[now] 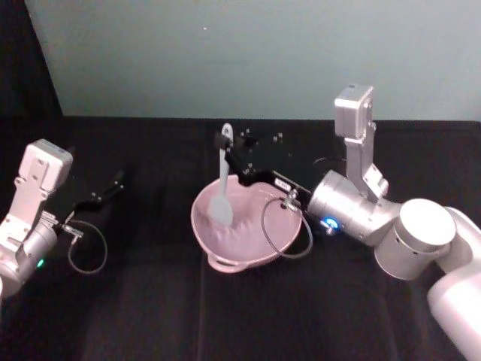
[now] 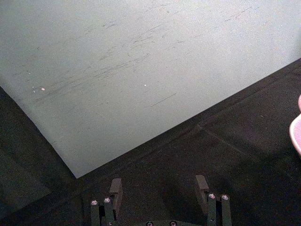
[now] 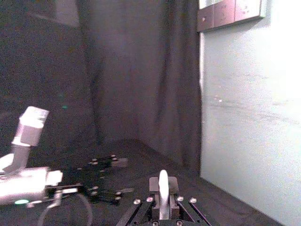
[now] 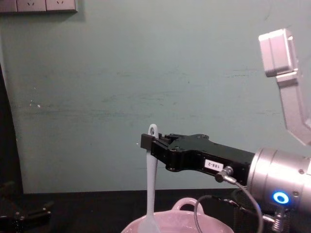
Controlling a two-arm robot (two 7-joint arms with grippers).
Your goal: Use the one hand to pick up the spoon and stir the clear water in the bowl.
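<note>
Black counter (image 1: 150,301): we see right tool (image 1: 224,141) pinching spoon (image 1: 222,188) up top, scoop hanging at 6 o'clock into bowl (image 1: 197,218); left tool (image 2: 160,188) spread, idle.

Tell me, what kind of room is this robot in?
Probably a robot test lab: black cloth-covered table, dark curtain, pale green wall, and the right hand holding a slim white plastic spoon in a glossy pink bowl.

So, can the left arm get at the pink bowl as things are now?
Probably yes: only black table lies between the left gripper, fingers open, and the left rim of the bowl. The right gripper holds the spoon near the top of its handle.
</note>
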